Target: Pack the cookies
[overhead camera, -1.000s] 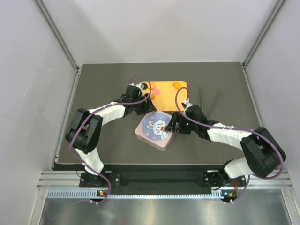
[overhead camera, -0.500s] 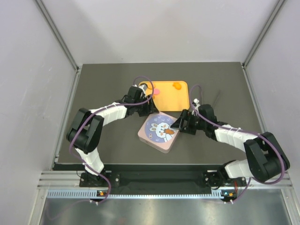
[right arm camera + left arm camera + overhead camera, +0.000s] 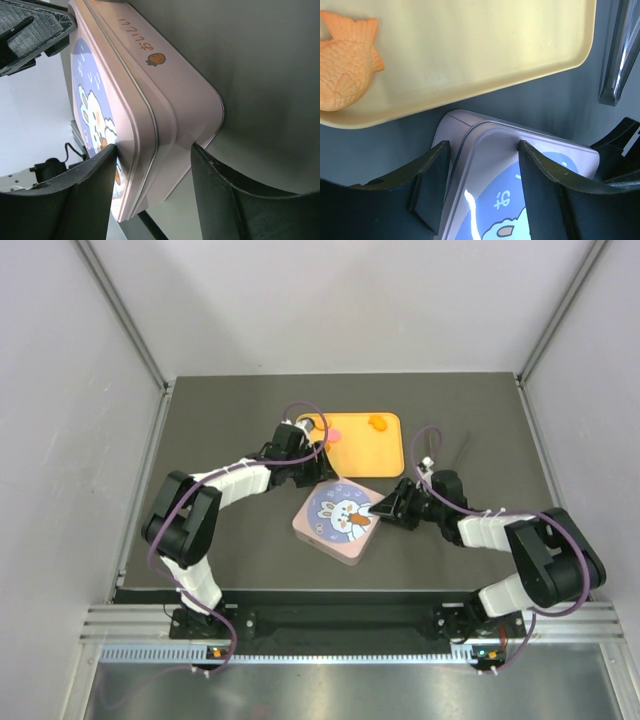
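Note:
A pink square tin [image 3: 338,523] with a rabbit lid lies shut on the dark table, in front of an orange tray [image 3: 362,447]. On the tray are an orange fish-shaped cookie [image 3: 378,423] and a pink disc cookie [image 3: 335,434]. The fish cookie also shows in the left wrist view [image 3: 345,60]. My left gripper [image 3: 316,478] is open and straddles the tin's far corner [image 3: 485,135], one finger over the lid and one outside the wall. My right gripper [image 3: 383,510] pinches the tin's right corner [image 3: 165,115], with one finger on the lid and one on the base.
Metal tongs [image 3: 447,454] lie on the table right of the tray; they also show in the left wrist view [image 3: 619,50]. The tray's near rim [image 3: 470,87] is just beyond the tin. Grey walls enclose the table on three sides.
The right gripper has drawn back to the right, from over the lid to the tin's right corner. The tin has shifted and turned slightly to the right. The left arm has barely moved.

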Robot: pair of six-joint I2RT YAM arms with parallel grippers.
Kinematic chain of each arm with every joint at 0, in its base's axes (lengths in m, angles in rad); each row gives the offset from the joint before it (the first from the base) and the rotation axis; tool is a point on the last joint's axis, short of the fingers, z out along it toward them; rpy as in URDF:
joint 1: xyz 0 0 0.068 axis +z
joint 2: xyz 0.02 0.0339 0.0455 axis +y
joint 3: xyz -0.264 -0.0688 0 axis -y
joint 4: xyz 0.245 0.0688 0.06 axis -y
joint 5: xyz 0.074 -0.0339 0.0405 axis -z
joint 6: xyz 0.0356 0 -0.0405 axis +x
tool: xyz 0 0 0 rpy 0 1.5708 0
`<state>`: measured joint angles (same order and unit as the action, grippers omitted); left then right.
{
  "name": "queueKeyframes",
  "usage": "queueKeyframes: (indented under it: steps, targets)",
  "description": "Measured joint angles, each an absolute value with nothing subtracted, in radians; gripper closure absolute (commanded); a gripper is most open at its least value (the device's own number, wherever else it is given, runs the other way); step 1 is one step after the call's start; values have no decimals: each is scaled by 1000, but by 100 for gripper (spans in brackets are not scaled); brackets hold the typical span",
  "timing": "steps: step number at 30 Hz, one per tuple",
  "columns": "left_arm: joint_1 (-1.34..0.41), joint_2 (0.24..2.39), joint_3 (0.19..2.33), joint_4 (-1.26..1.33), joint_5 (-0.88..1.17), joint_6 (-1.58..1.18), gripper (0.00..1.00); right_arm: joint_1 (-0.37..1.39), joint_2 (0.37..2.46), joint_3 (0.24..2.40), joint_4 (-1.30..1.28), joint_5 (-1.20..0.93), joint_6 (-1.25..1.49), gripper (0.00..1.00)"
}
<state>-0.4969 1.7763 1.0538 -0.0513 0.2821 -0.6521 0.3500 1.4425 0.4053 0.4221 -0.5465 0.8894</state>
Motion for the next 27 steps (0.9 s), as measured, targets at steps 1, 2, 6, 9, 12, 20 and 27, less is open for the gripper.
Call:
queueKeyframes:
  steps: [1, 2, 6, 9, 12, 20, 27]
  targets:
    - [-497, 1776, 1054, -50, 279, -652, 38, 348, 1448, 400, 438, -549, 896, 58]
    - [-498, 1776, 1054, -49, 276, -652, 37, 348, 1452, 398, 450, -551, 902, 60]
    - [-511, 1769, 1054, -50, 242, -651, 34, 348, 1467, 392, 487, -554, 918, 73]
    - [-529, 1763, 1054, -53, 206, -649, 32, 348, 1469, 392, 490, -555, 921, 78]
    - [-547, 1757, 1056, -60, 170, -646, 31, 348, 1469, 387, 498, -553, 923, 81]
    - [-604, 1757, 1107, -160, 61, -612, 29, 344, 1484, 380, 517, -554, 929, 92]
    - [-638, 1761, 1146, -215, -5, -591, 28, 341, 1484, 380, 518, -557, 928, 100]
